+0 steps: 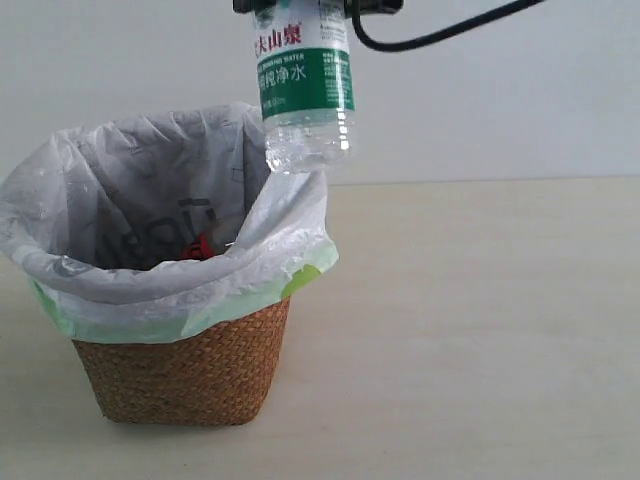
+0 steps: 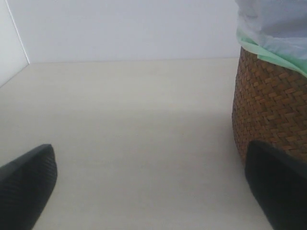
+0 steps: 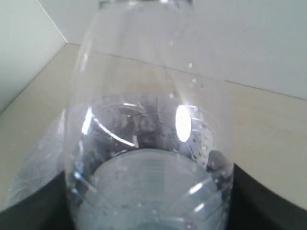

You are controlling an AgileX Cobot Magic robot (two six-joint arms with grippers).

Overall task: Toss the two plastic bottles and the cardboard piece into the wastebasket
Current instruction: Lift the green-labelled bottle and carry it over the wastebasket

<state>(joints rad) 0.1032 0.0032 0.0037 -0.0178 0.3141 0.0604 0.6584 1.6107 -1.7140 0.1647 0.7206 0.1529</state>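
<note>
- The wicker wastebasket (image 1: 185, 375) was seen nearest in the exterior view, on the left of the pale table (image 1: 480, 330). Its white-and-green bag liner (image 1: 120, 300) was folded out over the rim.
- Bare tabletop was left open to the basket's right, back to the wall.
- A small red object (image 1: 197, 247) was seen low inside the liner and could not be identified.
- The green-labelled plastic bottle (image 1: 305, 90) was held base-down above the basket's far right rim. Contact between its base and the liner's edge could not be judged.
- The right gripper (image 3: 149, 218) was clamped on that bottle, with a dark finger (image 3: 29, 211) pressed at each side. This grip was shown closely only in the right wrist view.
- The left gripper (image 2: 151, 158) was shown only in the left wrist view. It was spread wide, with nothing between the fingers, well above the table and just beside the basket's woven wall.
</note>
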